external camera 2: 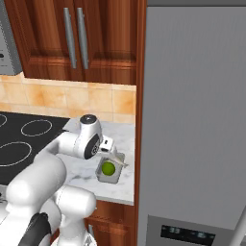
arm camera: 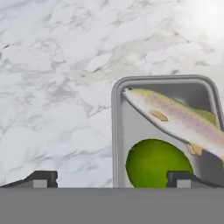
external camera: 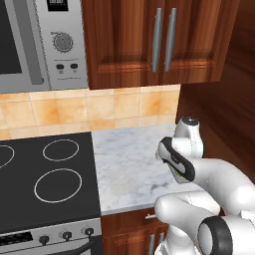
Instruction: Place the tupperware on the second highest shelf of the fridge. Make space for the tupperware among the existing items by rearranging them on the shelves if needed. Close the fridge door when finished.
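Left base view: my white arm rises from the lower right over the white-grey marble counter (external camera: 129, 159), beside the black glass cooktop with ring burners (external camera: 47, 179). Brown wooden cabinets (external camera: 149, 40) hang above. The hand is folded down over the counter's right end, hiding what lies under it.

Right base view: the grey open-topped tupperware tray (external camera 2: 109, 170) sits on the marble counter near its right edge, just beside the wooden panel that borders the tall grey fridge (external camera 2: 197, 120). A green round fruit (external camera 2: 108, 168) lies inside it. The fridge front I can see is shut.

Hand view: my gripper (arm camera: 111, 179) hangs right above the tray, 2 dark fingertips (arm camera: 41, 178) spread wide, 1 over bare marble, 1 over the tray's inside. Jaws are released, grasping nothing. A pink-and-silver fish (arm camera: 175, 120) lies across the tray above the fruit.

Done so far: nothing I can confirm; the tupperware is on the counter, ungripped.

Left to do: grasp the tray, open the fridge, clear room if needed, set the tray on the second highest shelf, close the door.
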